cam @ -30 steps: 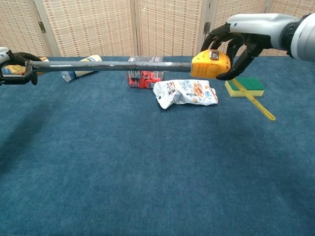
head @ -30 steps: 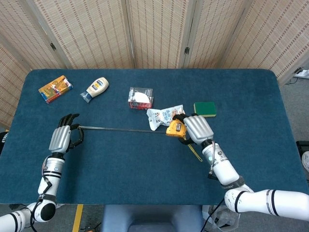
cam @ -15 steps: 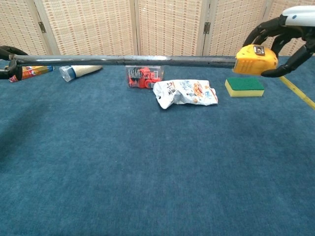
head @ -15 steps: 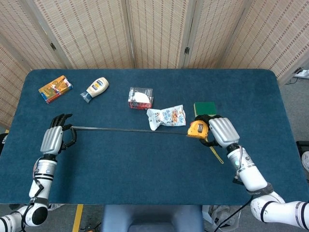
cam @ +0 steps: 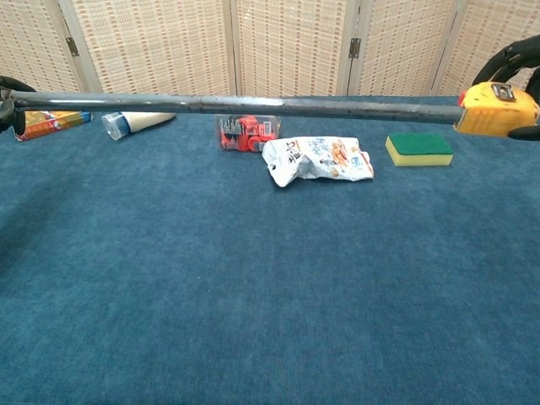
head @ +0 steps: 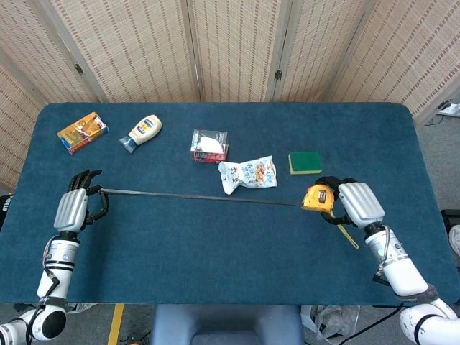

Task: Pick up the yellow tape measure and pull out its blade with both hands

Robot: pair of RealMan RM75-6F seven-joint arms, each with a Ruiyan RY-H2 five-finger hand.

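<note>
Nearest, lower left of the head view: left robot hand, fingers curled around the tip of the blade, held above the bench. Lower right of the same view: right robot hand, gripping the yellow tape measure off the bench surface; a yellow strap hung from the case below the hand. The blade ran as a thin dark line between the two hands, across the middle of the frame; in the chest view it spanned almost the full width, from the left edge to the tape measure at the far right.

Middle of the bench, behind the blade: a crumpled snack bag, and to its right a green and yellow sponge, apart from it. Just beyond the bag, upper centre: a small clear box with red contents.

Farthest, upper left: a squeeze bottle lying on its side, and near it an orange carton. Behind the bench stood woven screen panels.
</note>
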